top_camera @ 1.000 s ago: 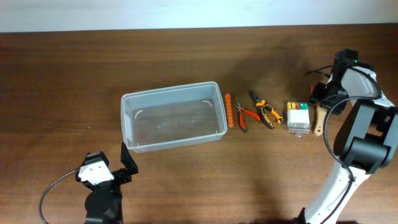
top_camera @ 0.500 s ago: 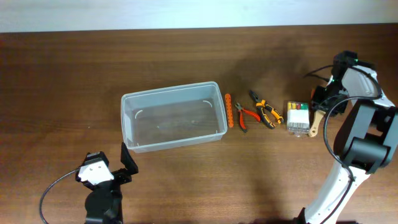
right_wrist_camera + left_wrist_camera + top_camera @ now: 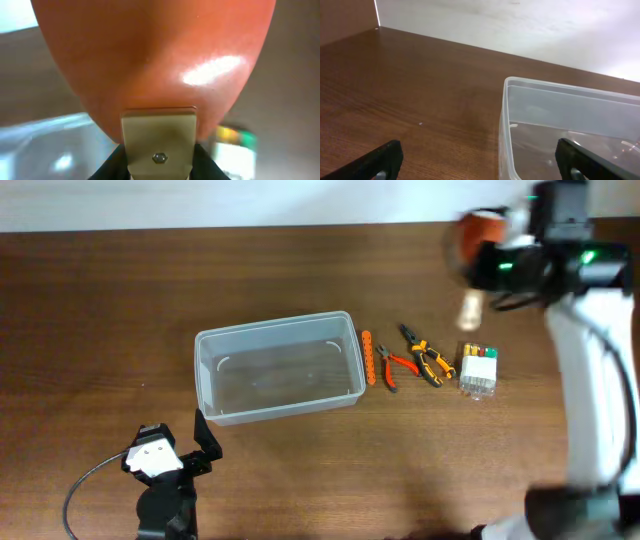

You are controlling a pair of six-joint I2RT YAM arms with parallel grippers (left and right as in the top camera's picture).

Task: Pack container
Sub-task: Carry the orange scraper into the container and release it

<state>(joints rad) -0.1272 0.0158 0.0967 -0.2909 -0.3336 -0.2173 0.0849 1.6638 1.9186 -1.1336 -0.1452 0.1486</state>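
Nearest of all, at the near edge of the brown table (image 3: 100, 300), are the left fingers (image 3: 384, 159). They are spread wide, with nothing between them. They point toward the far side and sit just near of the container's near left corner, not touching it.

The container (image 3: 276, 323) stands flat on the table, about in the middle. It is a big clear plastic bin with round corners and a thick rim. You can see the brown wood through its bottom. In the left wrist view its left wall rises between the two black fingers, closer to the right one.

Just to the right of the container is a row of small things, all lying on the table. First comes an orange strip (image 3: 368, 358), right beside the container's right wall. Next are the red pliers (image 3: 397, 365), then the yellow and black pliers (image 3: 430, 363) close by. Last on the right is a small clear box (image 3: 479, 370) with coloured bits inside.

Farther back and to the right, the right arm (image 3: 590, 350) looks smeared and blurry. The right fingers (image 3: 111, 167) are closed on a red-orange tool (image 3: 150, 55) and hold it up in the air, over the far part of the table, beyond the small box. The tool has a big round shiny head and a pale handle with a little screw in it. The handle sits between the two dark fingers.
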